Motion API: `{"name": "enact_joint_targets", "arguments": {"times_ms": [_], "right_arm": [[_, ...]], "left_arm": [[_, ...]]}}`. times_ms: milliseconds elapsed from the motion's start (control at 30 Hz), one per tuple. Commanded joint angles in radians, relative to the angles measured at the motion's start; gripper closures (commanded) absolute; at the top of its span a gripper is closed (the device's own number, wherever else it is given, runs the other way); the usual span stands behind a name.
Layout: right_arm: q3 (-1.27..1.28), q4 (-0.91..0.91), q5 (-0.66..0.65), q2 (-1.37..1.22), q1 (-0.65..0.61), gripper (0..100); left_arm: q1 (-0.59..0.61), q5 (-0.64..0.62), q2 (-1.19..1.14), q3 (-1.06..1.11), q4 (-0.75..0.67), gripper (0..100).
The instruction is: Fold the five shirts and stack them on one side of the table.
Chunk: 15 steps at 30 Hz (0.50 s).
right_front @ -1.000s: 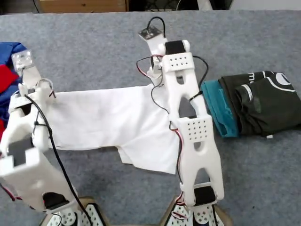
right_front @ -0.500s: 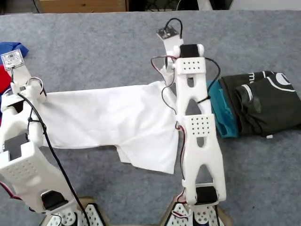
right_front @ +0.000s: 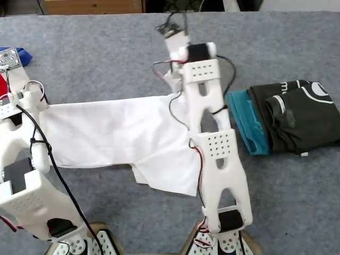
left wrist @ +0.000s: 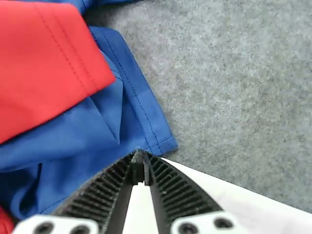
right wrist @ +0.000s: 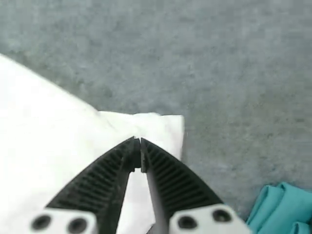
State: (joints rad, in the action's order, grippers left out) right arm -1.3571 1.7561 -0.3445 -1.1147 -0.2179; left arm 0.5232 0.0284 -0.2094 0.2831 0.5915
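So the white shirt [right_front: 122, 135] is spread flat on the grey worktop [right_front: 106, 48], pulled out between the two arms. In the high view its long axis runs pretty much side to side across the worktop. One end is over at the left edge, the other is up near the middle. A shorter flap sticks out toward the arm bases.

Left gripper [left wrist: 140, 165]: fingers [left wrist: 173, 187] are clenched, tips meeting right at the edge of the white shirt. White fabric shows between and under them, so it looks pinched on that end. Just past the tips there's a blue shirt [left wrist: 73, 136] with a red one [left wrist: 39, 63] lying over part of it. The blue hem is almost touching the white edge.

Right gripper [right wrist: 137, 152]: also clenched, biting the other end of the white shirt. A small folded-over corner of fabric pokes out just beyond the tips, lying on the worktop.

Off to the right side, apart from the white shirt, there's a folded pile. A dark shirt [right_front: 297, 119] with pale print sits on a teal shirt [right_front: 247, 127]. The teal one peeks out along the side facing the right arm, and you can catch a corner of it in the right wrist view too.
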Motion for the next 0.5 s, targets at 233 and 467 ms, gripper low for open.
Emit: {"name": "enact_joint_targets", "arguments": {"times_ms": [233,467], "right_arm": [[0.027,-0.11,0.029,-0.116,0.121,98.6],[-0.088,-0.008,0.028,-0.094,0.115,98.6]], "left_arm": [[-0.022,0.011,0.051,0.173,-0.222,97],[-0.008,0.011,0.114,0.143,-0.121,97]]}}
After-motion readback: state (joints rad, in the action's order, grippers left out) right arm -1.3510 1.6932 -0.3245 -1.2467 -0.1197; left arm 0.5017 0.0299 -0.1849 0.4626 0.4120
